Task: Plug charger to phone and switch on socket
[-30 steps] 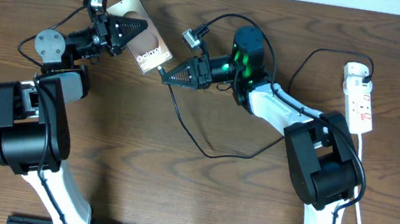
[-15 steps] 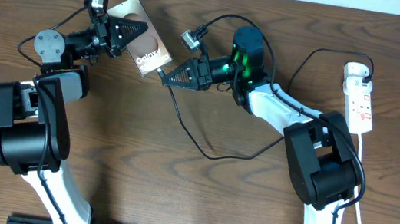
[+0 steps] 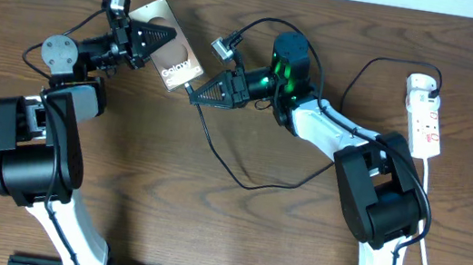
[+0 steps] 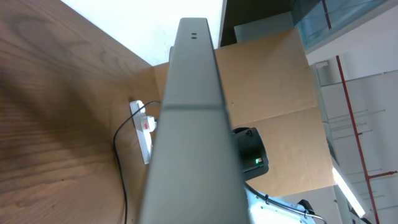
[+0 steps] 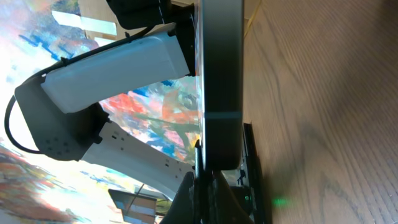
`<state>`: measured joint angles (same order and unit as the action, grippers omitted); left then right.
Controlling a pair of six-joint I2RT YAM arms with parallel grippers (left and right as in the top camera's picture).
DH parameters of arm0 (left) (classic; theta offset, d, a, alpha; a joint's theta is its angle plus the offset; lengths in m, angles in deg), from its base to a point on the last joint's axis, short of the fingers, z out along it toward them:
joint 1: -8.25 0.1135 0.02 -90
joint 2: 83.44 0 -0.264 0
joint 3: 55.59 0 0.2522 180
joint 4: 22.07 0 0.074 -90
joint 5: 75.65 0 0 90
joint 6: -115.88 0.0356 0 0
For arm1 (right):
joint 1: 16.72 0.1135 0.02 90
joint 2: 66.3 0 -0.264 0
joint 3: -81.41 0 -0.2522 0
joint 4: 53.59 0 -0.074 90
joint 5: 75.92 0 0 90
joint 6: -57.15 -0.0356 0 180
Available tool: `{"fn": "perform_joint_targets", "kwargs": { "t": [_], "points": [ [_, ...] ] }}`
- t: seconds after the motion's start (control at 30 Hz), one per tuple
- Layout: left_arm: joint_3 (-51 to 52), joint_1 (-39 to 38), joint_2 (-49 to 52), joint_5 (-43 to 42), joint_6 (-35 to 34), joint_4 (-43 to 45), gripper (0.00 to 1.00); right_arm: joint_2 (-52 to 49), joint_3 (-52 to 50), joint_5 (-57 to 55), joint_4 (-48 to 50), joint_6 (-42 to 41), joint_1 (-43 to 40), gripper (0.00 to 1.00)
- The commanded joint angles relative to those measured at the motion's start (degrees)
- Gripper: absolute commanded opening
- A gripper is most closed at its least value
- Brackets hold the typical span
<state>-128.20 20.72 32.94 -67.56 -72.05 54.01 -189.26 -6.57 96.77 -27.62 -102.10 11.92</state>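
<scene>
Phone (image 3: 172,51) in left claw (image 3: 151,35); right claw (image 3: 194,91) holds charger (image 3: 248,184) at its edge.

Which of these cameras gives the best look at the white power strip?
The overhead view: the power strip lies whole on the right, red switch marks showing. The left wrist view shows it small and distant, beside the phone. The right wrist view misses it.

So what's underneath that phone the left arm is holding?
Only bare wooden table shows around the phone. The patch straight beneath it is covered by the phone itself and by the left gripper clamped on it, so anything lying there cannot be seen.
</scene>
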Motion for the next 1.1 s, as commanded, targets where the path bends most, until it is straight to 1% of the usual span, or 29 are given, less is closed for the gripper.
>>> {"fn": "perform_joint_targets", "kwargs": {
  "t": [0.0, 0.13, 0.8, 1.07],
  "points": [
    [-0.79, -1.53, -1.07, -2.34, -0.79, 1.09, 0.07, -0.07, 0.74, -4.57, 0.35, 1.16, 0.28, 0.01],
    [-0.79, -1.53, -1.07, -3.56, -0.96, 1.09, 0.07, -0.07, 0.74, -4.57, 0.35, 1.18, 0.28, 0.01],
    [-0.81, 0.87, -1.07, -3.56, -2.27, 0.48, 0.07, -0.07, 0.74, -2.45, 0.26, 2.10, 0.31, 0.01],
    [-0.81, 0.87, -1.07, -2.93, -2.43, 0.52, 0.07, -0.07, 0.74, -2.14, -3.17, 3.10, 0.55, 0.01]
  ]
}}
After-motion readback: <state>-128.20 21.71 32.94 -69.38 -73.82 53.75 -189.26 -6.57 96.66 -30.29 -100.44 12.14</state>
